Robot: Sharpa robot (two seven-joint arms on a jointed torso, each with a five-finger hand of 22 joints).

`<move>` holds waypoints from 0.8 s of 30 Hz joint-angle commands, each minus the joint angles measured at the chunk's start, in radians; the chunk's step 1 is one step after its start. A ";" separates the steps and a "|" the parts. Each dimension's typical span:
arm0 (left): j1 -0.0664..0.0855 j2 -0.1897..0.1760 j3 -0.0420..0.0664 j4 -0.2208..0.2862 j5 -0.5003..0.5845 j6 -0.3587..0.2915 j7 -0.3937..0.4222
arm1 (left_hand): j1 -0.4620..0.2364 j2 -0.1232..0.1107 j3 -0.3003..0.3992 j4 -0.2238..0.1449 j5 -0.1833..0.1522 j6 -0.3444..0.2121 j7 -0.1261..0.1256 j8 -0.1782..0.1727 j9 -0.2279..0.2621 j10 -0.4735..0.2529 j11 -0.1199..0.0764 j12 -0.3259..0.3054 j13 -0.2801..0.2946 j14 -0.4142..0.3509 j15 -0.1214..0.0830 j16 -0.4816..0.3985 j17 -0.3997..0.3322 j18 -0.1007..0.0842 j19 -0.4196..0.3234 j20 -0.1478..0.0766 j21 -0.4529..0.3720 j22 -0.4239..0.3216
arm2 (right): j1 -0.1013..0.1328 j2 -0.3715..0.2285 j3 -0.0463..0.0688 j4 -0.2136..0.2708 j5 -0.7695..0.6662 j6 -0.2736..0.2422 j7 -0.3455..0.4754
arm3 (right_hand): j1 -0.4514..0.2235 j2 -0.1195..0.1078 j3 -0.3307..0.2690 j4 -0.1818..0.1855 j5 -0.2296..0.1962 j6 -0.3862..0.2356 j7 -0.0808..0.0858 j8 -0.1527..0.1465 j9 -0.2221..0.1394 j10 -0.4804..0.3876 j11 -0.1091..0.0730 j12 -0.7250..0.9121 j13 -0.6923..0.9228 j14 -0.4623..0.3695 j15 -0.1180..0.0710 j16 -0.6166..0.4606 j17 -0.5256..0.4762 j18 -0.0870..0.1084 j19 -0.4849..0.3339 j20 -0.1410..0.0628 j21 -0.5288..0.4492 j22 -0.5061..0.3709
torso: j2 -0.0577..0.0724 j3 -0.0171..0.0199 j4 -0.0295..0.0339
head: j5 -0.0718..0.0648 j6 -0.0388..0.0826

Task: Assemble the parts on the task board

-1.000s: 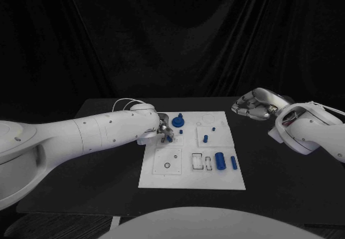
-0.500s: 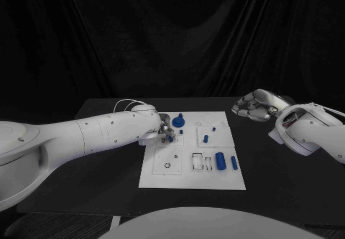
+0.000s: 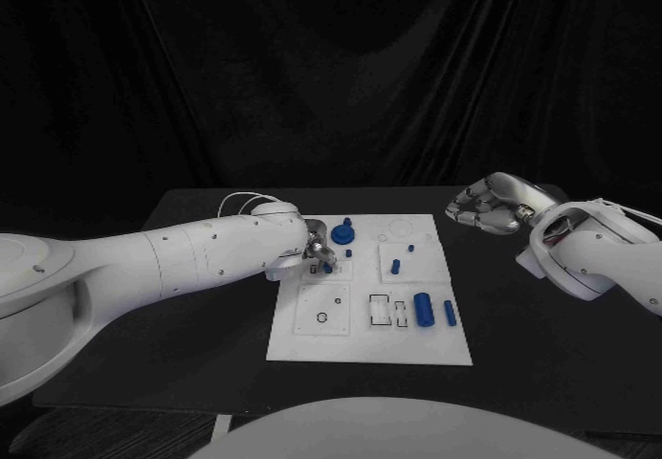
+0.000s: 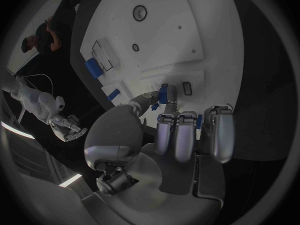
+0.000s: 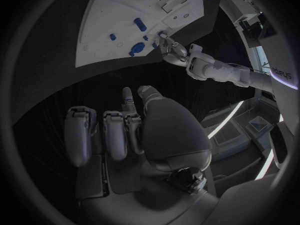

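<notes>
The black table (image 3: 207,354) carries the white task board (image 3: 370,344) at its middle, a long plate running away from the robot.

The left arm (image 3: 152,263) reaches in across the table to the board's left edge, near the far half. The right arm (image 3: 593,253) hangs over the table's right side, well apart from the board.

The left hand (image 3: 315,251) sits at the board's left edge; in the left wrist view (image 4: 169,135) its thumb and a finger pinch a small blue part (image 4: 163,93) just above the board's surface, with the other fingers lined up beside it. The right hand (image 3: 486,204) hovers off the board's far right corner, fingers curled in with nothing in them (the right wrist view (image 5: 134,130) shows the same clenched pose).

On the board, a round blue knob (image 3: 343,230) stands near the far left, just beside the left hand. A thick blue cylinder (image 3: 424,310) lies on the near right part, with a thinner blue pin (image 3: 450,313) just beside it toward the edge. A small blue peg (image 3: 395,267) stands in the middle right area, and a tiny blue piece (image 3: 409,249) lies just beyond it.
</notes>
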 commanded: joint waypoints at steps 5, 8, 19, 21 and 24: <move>-0.008 -0.004 -0.003 0.006 0.002 0.009 0.001 | 0.004 0.011 0.026 -0.015 0.026 0.021 -0.021 -0.008 -0.003 0.104 -0.009 0.003 0.263 0.104 -0.006 0.003 0.263 -0.008 0.000 -0.001 -0.007 0.166 | -0.003 0.000 0.001 -0.001 0.000 0.006 -0.015 | 0.012 0.001 0.007 -0.001 0.007 0.006 -0.002 0.002 0.001 0.106 0.000 0.004 0.263 0.091 -0.001 -0.004 0.197 0.005 0.051 0.000 -0.003 0.224 | -0.001 0.0001 0.0005 | 0.001 0.000; -0.008 -0.006 -0.003 0.007 0.002 0.009 0.001 | 0.005 0.010 0.027 -0.016 0.029 0.023 -0.021 -0.009 -0.003 0.104 -0.009 0.003 0.263 0.104 -0.006 0.003 0.263 -0.008 0.000 -0.001 -0.008 0.166 | -0.003 0.000 0.001 -0.001 0.000 0.007 -0.015 | 0.013 0.001 0.007 -0.001 0.007 0.005 -0.001 0.002 0.001 0.106 0.000 0.004 0.263 0.091 -0.001 -0.005 0.197 0.005 0.051 0.000 -0.003 0.224 | -0.001 0.0002 0.0006 | 0.001 0.000; -0.009 -0.007 -0.003 0.008 0.002 0.011 0.001 | 0.005 0.010 0.030 -0.018 0.034 0.026 -0.021 -0.010 -0.004 0.104 -0.009 0.003 0.263 0.104 -0.006 0.003 0.263 -0.007 -0.001 -0.001 -0.010 0.164 | -0.004 0.002 0.001 -0.002 0.000 0.010 -0.017 | 0.016 0.003 0.011 -0.003 0.009 0.005 -0.002 0.002 0.001 0.106 0.000 0.004 0.263 0.091 -0.001 -0.006 0.195 0.006 0.050 0.000 -0.005 0.223 | 0.000 -0.0002 0.0008 | 0.000 0.000; -0.009 -0.008 -0.003 0.008 0.002 0.012 0.001 | 0.005 0.010 0.030 -0.018 0.034 0.026 -0.021 -0.010 -0.004 0.104 -0.009 0.003 0.263 0.104 -0.006 0.003 0.263 -0.007 -0.001 -0.001 -0.010 0.164 | -0.004 0.001 0.001 -0.002 0.000 0.010 -0.017 | 0.016 0.003 0.011 -0.003 0.009 0.005 -0.002 0.002 0.001 0.106 0.000 0.004 0.263 0.091 -0.001 -0.006 0.195 0.006 0.050 0.000 -0.005 0.223 | 0.000 -0.0002 0.0005 | 0.000 0.000; -0.009 -0.009 -0.003 0.009 0.002 0.014 0.000 | 0.006 0.010 0.031 -0.019 0.035 0.026 -0.021 -0.011 -0.004 0.104 -0.009 0.003 0.263 0.104 -0.006 0.003 0.263 -0.007 -0.002 -0.001 -0.010 0.164 | -0.005 0.001 0.001 -0.002 0.000 0.010 -0.017 | 0.017 0.003 0.012 -0.004 0.010 0.005 -0.002 0.002 0.001 0.106 0.000 0.004 0.263 0.091 -0.001 -0.005 0.196 0.006 0.050 0.000 -0.004 0.223 | 0.000 0.0001 0.0002 | 0.000 0.000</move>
